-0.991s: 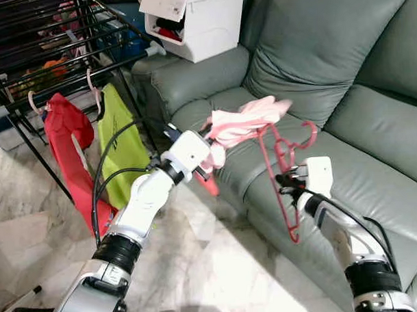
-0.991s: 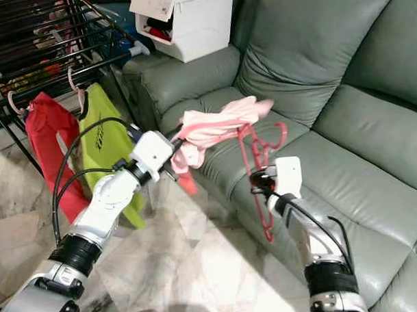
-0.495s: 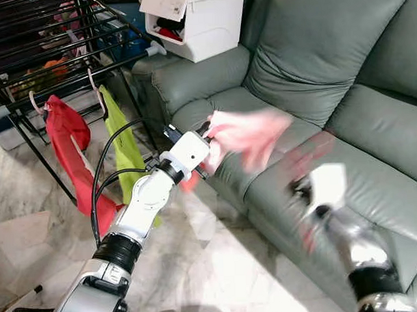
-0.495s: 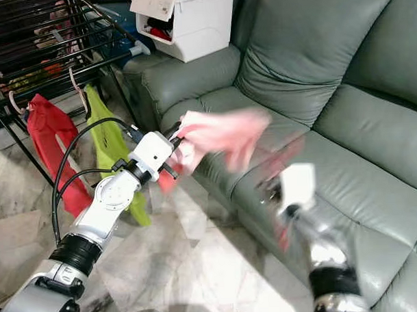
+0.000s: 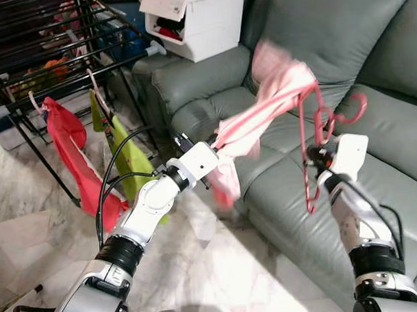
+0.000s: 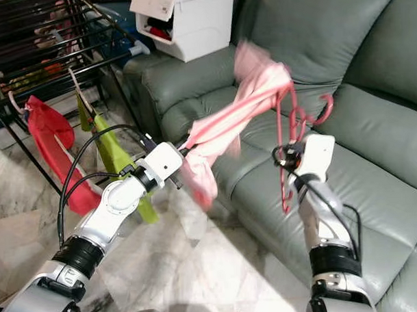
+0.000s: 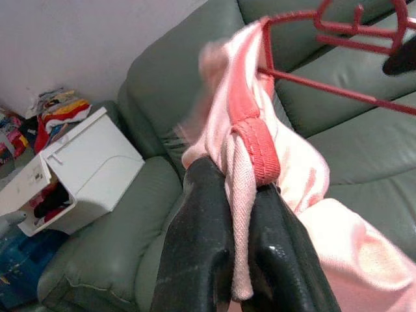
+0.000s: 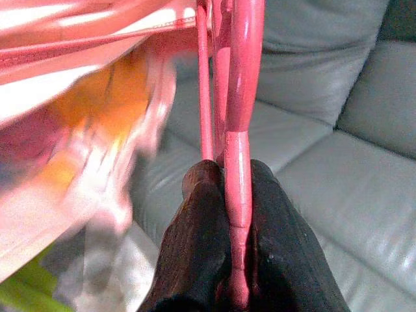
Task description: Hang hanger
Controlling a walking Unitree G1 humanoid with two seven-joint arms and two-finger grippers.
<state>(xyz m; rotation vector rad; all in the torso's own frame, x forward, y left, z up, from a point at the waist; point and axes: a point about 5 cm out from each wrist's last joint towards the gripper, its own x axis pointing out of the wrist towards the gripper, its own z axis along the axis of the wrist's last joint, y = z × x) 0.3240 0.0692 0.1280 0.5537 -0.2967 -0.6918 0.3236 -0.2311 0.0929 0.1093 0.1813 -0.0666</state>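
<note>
The right pincer (image 8: 237, 214) is clamped on a red hanger (image 8: 239, 97), its two black fingers (image 8: 195, 240) pressing the bar from either side. Blurred pink cloth (image 8: 78, 123) hangs off the hanger toward ten o'clock. Grey-green sofa cushions (image 8: 338, 169) lie behind.

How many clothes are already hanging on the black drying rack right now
2. A red garment hangs at the rack's outer end, and a lime-green one hangs beside it, nearer the sofa. More may be hidden deeper among the rack's bars.
</note>
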